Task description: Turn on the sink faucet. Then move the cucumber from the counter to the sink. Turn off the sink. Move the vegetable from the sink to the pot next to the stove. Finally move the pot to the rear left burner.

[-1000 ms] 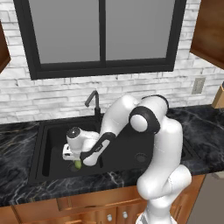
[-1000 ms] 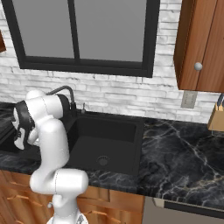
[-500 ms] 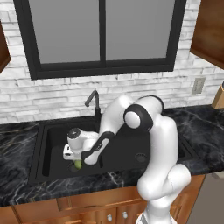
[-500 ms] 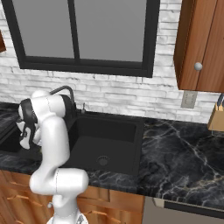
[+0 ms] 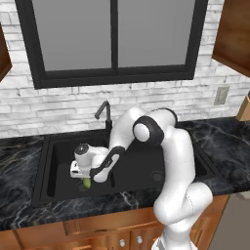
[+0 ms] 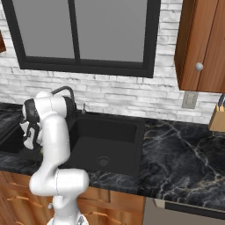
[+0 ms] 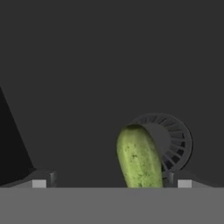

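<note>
Your gripper (image 7: 111, 183) is down in the left basin of the sink (image 5: 49, 146), jaws wide apart and holding nothing. The cucumber (image 7: 139, 159) lies on the basin floor between the fingertips (image 7: 39, 183), nearer one tip than the other, its far end over the drain (image 7: 168, 142).

Watch three things. Off-centre like this, the nearer finger will likely meet it first and push or roll it as you close. It's rounded, and probably wet if the water ran, so a shallow pinch could squirt it out. Descend too far and the tips strike the floor. I can't tell whether the faucet (image 5: 103, 113) is off; check before lifting.
</note>
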Motion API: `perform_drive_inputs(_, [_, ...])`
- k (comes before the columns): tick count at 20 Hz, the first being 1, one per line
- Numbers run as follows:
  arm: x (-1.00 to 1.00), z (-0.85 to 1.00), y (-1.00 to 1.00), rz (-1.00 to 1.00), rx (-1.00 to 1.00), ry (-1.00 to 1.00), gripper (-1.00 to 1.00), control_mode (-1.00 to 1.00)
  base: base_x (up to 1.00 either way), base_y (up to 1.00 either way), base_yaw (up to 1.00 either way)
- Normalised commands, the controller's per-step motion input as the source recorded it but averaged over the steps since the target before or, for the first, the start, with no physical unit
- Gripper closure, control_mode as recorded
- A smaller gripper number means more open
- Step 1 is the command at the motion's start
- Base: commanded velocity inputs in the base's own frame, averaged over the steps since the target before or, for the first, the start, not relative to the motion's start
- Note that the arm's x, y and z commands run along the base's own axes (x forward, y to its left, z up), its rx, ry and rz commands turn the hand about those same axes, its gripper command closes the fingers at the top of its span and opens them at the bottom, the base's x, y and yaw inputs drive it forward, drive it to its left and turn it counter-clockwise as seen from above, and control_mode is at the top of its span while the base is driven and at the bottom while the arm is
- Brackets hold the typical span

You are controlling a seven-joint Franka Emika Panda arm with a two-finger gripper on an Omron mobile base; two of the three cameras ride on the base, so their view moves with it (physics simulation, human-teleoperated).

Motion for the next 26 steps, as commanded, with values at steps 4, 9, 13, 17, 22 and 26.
perform_drive_inputs(4, [0.22,-0.19,0.06,0.00,0.00,0.00,-1.00,-1.00,0.00,0.00,0.00])
perform_drive_inputs(9, [0.19,-0.19,0.10,0.00,0.00,0.00,-1.00,-1.00,0.00,0.00,0.00])
perform_drive_inputs(13, [0.19,-0.21,0.09,0.00,0.00,0.00,-1.00,-1.00,0.00,0.00,0.00])
perform_drive_inputs(17, [0.16,-0.24,0.08,0.00,0.00,0.00,-1.00,-1.00,0.00,0.00,0.00])
perform_drive_inputs(22, [0.10,-0.29,0.00,0.00,0.00,0.00,-1.00,-1.00,0.00,0.00,0.00])
perform_drive_inputs(26, [0.12,-0.31,0.06,0.00,0.00,0.00,-1.00,-1.00,0.00,0.00,0.00])
